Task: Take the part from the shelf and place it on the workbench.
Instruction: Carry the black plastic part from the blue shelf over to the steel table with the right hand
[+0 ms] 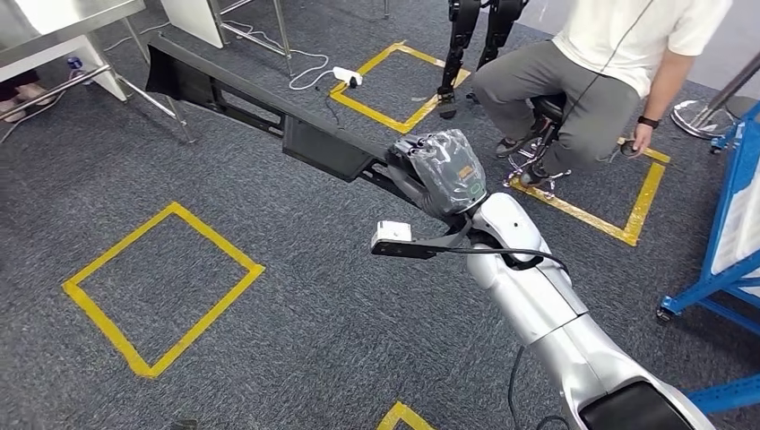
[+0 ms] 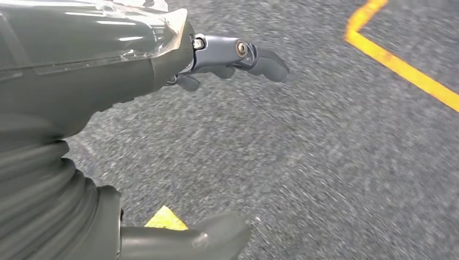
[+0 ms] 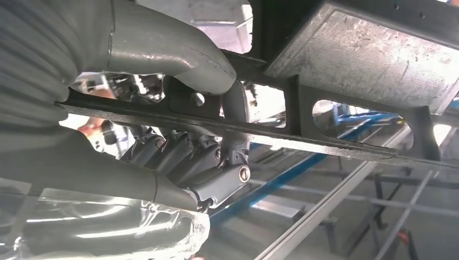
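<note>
- The right arm point(image 1: 547, 305) is seen in the head view reaching up from the lower right, silver and bent at the elbow, with a black cable looped along it.
- The right hand point(image 1: 441, 172) is wrapped in a clear film over its grey cover and is closed around one end of the part point(image 1: 260, 103).
- In the right wrist view the thick grey thumb point(image 3: 178, 46) is curled over one side of a thin black bar of the part point(image 3: 346, 86), and the darker fingers point(image 3: 216, 173) are folded against the other side, so the bar is clamped between them.
- The part is a long, black, frame-like moulding with open cut-outs and a ribbed block section; it is held above the grey carpet floor point(image 1: 296, 305), stretching from the hand toward the upper left.
- A small white box on a black bracket point(image 1: 394, 235) is mounted at the right wrist.
- The left hand point(image 2: 227, 59) is shown in the left wrist view over the carpet, with its fingers point(image 2: 260, 58) partly extended, the thumb point(image 2: 211, 235) well apart from them, and nothing held.
- Yellow tape squares point(image 1: 161, 287) are marked on the floor.
- A seated person point(image 1: 609, 81) is found at the upper right, and a blue rack frame point(image 1: 730, 224) stands at the right edge.
- The leg and edge of a pale counter point(image 1: 72, 36) are visible at the upper left, beside the part's far end in the head view.
</note>
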